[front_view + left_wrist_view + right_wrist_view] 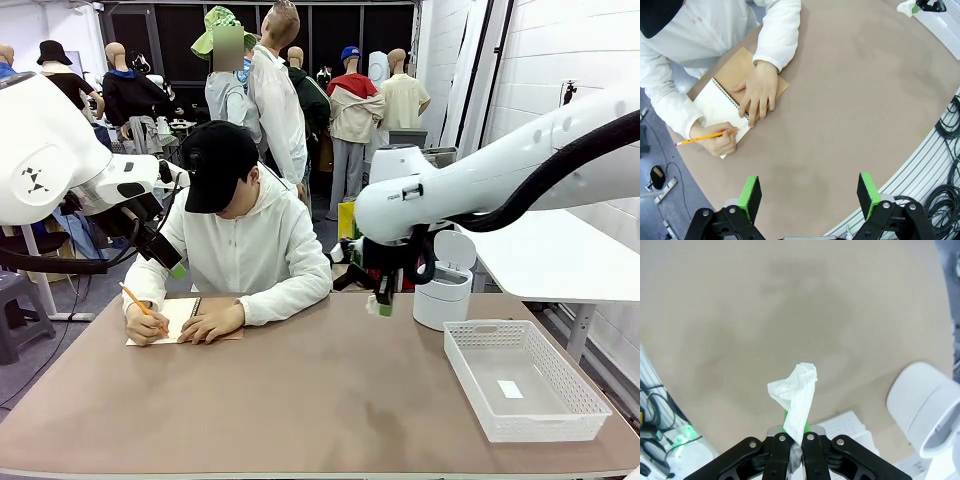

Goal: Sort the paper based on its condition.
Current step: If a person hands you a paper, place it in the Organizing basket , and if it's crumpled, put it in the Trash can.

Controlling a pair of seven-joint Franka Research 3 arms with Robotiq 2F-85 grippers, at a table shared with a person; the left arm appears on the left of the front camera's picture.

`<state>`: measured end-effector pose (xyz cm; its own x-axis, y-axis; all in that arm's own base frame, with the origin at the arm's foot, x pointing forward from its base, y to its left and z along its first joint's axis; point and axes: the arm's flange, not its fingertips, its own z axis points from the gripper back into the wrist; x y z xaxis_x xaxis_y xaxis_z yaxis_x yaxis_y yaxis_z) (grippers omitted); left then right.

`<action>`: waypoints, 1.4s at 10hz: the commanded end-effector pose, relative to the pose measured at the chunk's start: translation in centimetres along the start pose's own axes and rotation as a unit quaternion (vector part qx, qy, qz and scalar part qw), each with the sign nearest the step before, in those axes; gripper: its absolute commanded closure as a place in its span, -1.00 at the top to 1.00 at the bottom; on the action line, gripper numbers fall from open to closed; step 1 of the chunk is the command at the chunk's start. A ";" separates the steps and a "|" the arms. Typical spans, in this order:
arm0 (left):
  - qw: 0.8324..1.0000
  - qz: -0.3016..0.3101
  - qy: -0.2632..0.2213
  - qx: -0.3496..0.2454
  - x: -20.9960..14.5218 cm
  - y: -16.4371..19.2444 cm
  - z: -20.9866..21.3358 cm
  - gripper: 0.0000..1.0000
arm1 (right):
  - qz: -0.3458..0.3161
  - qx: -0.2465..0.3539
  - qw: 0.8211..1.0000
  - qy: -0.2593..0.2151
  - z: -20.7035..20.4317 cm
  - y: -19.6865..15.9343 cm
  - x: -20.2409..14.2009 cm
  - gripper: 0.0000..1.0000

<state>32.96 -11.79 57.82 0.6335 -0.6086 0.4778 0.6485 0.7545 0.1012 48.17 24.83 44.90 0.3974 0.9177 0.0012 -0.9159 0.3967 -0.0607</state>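
Note:
A crumpled white piece of paper (796, 392) sticks out from between the fingertips of my right gripper (795, 436), which is shut on it. In the front view that gripper (384, 298) hangs above the table just left of the white bin, with the paper (373, 306) at its tip. My left gripper (809, 196) is open and holds nothing, high over the table's near edge. In the front view it (172, 262) hovers at the left, next to the person's shoulder. The person writes with a pencil (702, 138) on a page of a spiral notebook (720, 102).
A white lidded bin (444, 282) stands at the right back of the table, with a white mesh basket (524, 378) in front of it. The person's hands and the notebook (182, 318) take up the far left. Cables (946, 150) hang beyond the near edge.

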 end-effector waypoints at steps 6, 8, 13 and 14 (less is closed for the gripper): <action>1.000 -0.003 -0.003 -0.009 0.0 0.0 0.1 1.00 | -0.008 0.000 1.000 0.000 0.1 0.4 -0.4 -1.00; 1.000 -0.003 -0.003 -0.009 0.0 0.0 0.1 1.00 | -0.094 -0.088 0.991 0.045 0.3 -1.3 -1.0 -1.00; 1.000 -0.003 -0.003 -0.009 0.0 0.0 0.1 1.00 | -0.159 -0.144 0.970 0.118 3.2 -7.8 -3.0 -1.00; 1.000 -0.003 -0.003 -0.009 0.0 0.0 0.1 1.00 | -0.166 -0.158 0.966 0.120 3.7 -8.9 -3.0 -1.00</action>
<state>32.96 -11.79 57.83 0.6333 -0.6087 0.4779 0.6486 0.7543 0.1014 53.53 17.85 48.76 0.6785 0.7209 -0.1415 -0.7124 0.5985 -0.3665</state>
